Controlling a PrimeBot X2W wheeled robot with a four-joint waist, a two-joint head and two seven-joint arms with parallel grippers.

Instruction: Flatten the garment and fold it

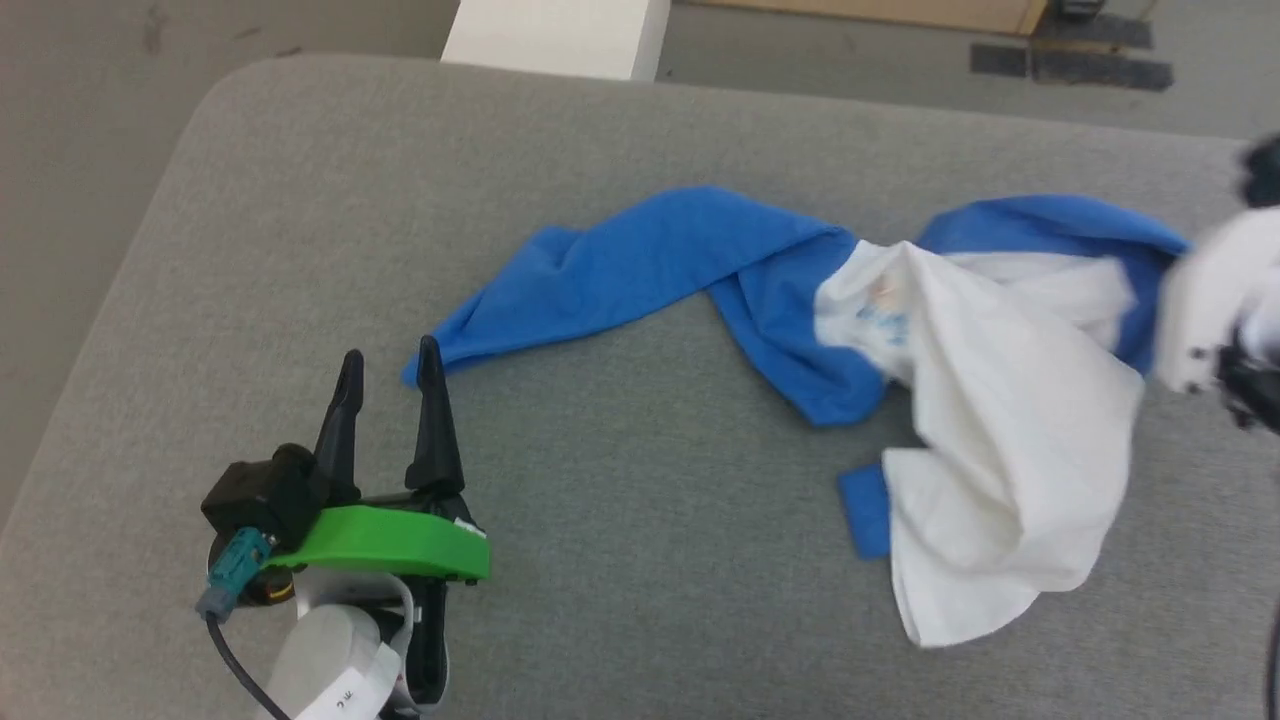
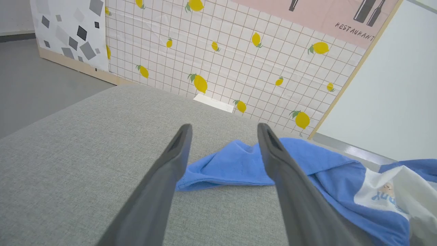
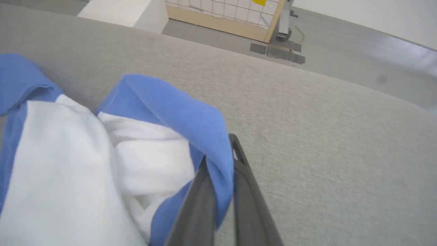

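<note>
Right gripper point(image 3: 220, 152) clamped on the garment's point(image 1: 1000, 400) blue sleeve point(image 3: 191, 112); left gripper point(image 1: 390, 350) spread wide, empty, just beside the other sleeve point(image 1: 640, 260), above the worktop point(image 1: 620, 520).

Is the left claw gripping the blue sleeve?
No: the left gripper holds its fingers wide apart, and the blue sleeve of the garment lies unpinched on the grey table top ahead.

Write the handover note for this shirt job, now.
Left pincer: open, empty, tips near the end of the long blue sleeve.
Right pincer: shut on a blue fold of the shirt.
Shirt: crumpled on the grey table top, white body bunched.
Done: one grip taken.
Left: grab the sleeve, spread flat, fold.
</note>
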